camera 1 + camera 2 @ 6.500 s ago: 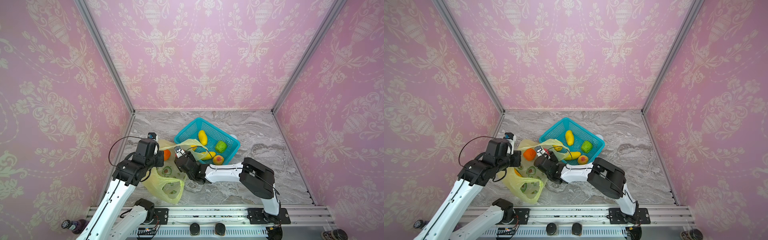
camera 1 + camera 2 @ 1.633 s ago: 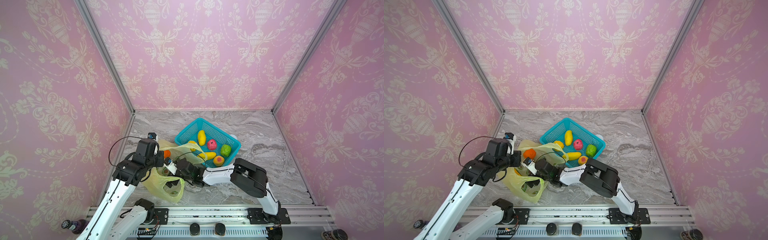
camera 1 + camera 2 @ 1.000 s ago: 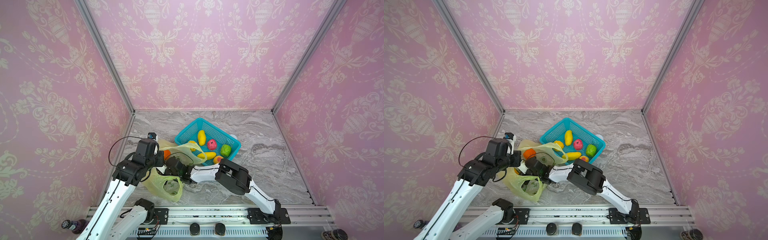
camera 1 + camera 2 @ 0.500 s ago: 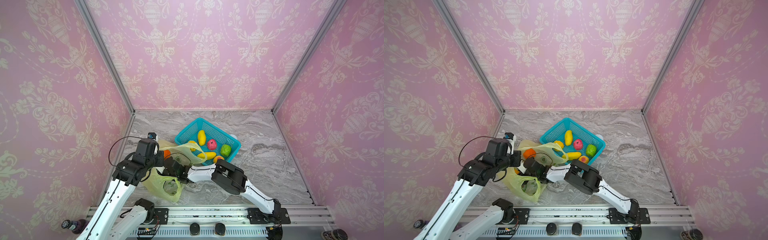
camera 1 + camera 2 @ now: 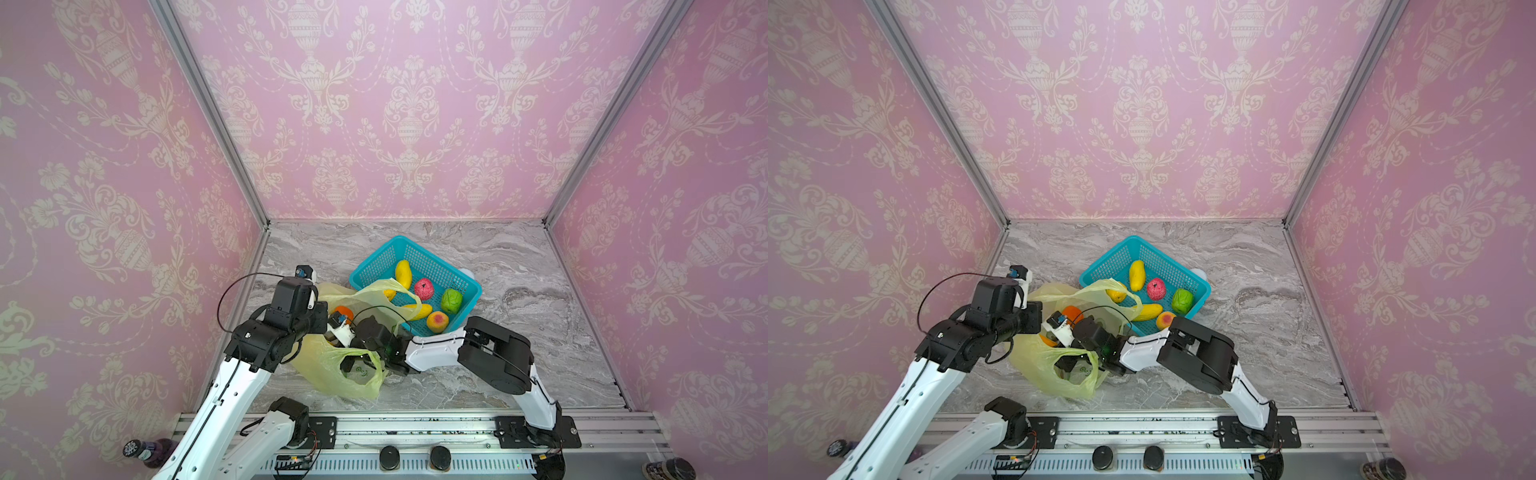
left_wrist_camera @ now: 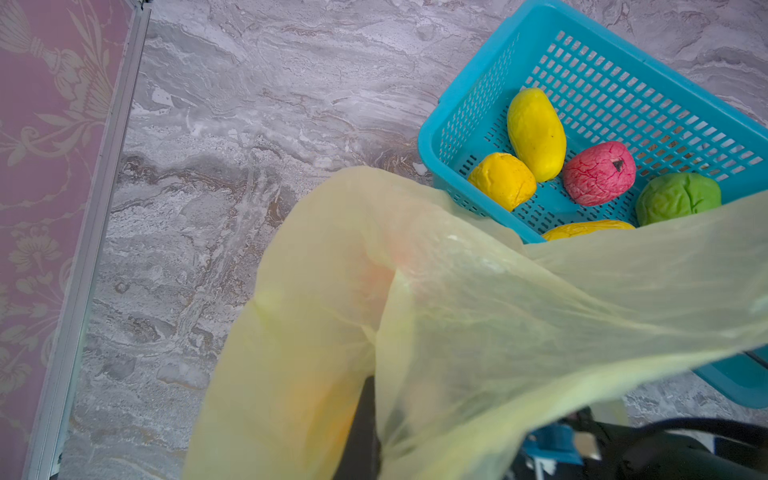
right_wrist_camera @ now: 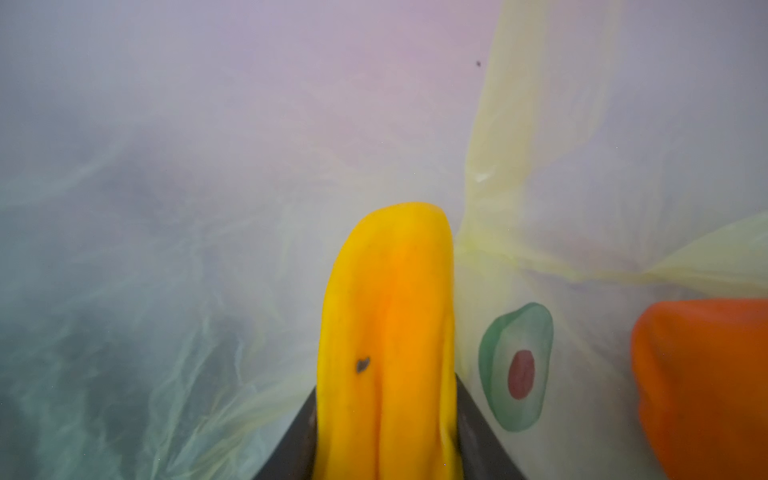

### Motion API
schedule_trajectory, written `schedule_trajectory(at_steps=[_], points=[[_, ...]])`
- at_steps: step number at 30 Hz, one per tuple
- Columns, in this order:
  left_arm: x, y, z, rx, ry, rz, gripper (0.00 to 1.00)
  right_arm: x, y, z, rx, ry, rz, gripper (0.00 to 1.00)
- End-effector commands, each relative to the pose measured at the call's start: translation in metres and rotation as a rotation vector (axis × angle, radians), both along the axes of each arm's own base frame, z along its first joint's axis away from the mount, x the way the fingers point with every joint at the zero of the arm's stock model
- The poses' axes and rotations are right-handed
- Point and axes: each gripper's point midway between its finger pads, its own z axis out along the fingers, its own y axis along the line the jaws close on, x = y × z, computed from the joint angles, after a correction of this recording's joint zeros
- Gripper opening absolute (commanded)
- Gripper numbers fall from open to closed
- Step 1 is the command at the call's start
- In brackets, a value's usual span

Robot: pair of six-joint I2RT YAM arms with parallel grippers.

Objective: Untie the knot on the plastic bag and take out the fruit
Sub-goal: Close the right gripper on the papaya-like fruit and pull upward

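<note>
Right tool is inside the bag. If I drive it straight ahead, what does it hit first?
The right tool grips a long yellow fruit; beyond its tip only plastic bag film shows, so probably that first, though depth is unclear.

Toward the back of the grey marble table point(image 5: 540, 332) sits a teal basket point(image 5: 374, 264), a small white can point(image 5: 467, 272) just behind it. Pink patterned wallpaper point(image 5: 409, 104) rises on three sides.
</note>
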Motion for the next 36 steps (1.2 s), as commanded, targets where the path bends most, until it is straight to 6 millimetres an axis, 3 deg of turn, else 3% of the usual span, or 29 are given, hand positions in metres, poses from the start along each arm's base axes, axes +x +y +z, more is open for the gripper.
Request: schedule_trajectory(at_steps=[1,8,14,17,18,22,23,24,26,28,29,30,36], points=[[-0.002,-0.003,-0.001,-0.012,-0.002,-0.010,0.00,0.006,-0.013,0.034,0.110,-0.042,-0.028,0.32],[-0.002,-0.003,-0.001,-0.011,-0.004,-0.009,0.00,0.019,-0.029,0.032,0.152,-0.012,-0.064,0.34],[-0.002,-0.003,-0.001,-0.013,-0.004,-0.009,0.00,0.023,-0.028,0.025,0.146,-0.018,-0.061,0.49],[-0.002,-0.003,-0.001,-0.012,-0.003,-0.010,0.00,0.023,-0.025,0.026,0.149,-0.018,-0.053,0.32],[-0.002,-0.003,-0.001,-0.014,-0.003,-0.012,0.00,0.022,-0.024,0.026,0.147,-0.016,-0.047,0.34],[-0.002,-0.003,-0.001,-0.014,-0.004,-0.012,0.00,0.023,-0.020,0.025,0.141,-0.010,-0.041,0.66],[-0.002,-0.004,-0.001,-0.015,-0.004,-0.013,0.00,0.023,-0.020,0.024,0.142,-0.012,-0.040,0.68],[-0.002,-0.004,-0.001,-0.015,-0.003,-0.013,0.00,0.023,-0.020,0.025,0.142,-0.013,-0.038,0.63],[-0.002,-0.004,-0.001,-0.015,-0.003,-0.014,0.00,0.023,-0.019,0.024,0.137,-0.013,-0.037,0.29],[-0.002,-0.003,-0.001,-0.014,-0.003,-0.012,0.00,0.024,-0.018,0.024,0.132,-0.009,-0.038,0.18],[-0.002,-0.004,-0.001,-0.015,-0.004,-0.013,0.00,0.024,-0.018,0.023,0.131,-0.008,-0.038,0.17],[-0.002,-0.003,-0.001,-0.015,-0.005,-0.012,0.00,0.024,-0.018,0.024,0.133,-0.008,-0.039,0.19],[-0.002,-0.003,-0.001,-0.014,-0.003,-0.013,0.00,0.012,-0.008,0.007,0.054,-0.033,0.011,0.60]])
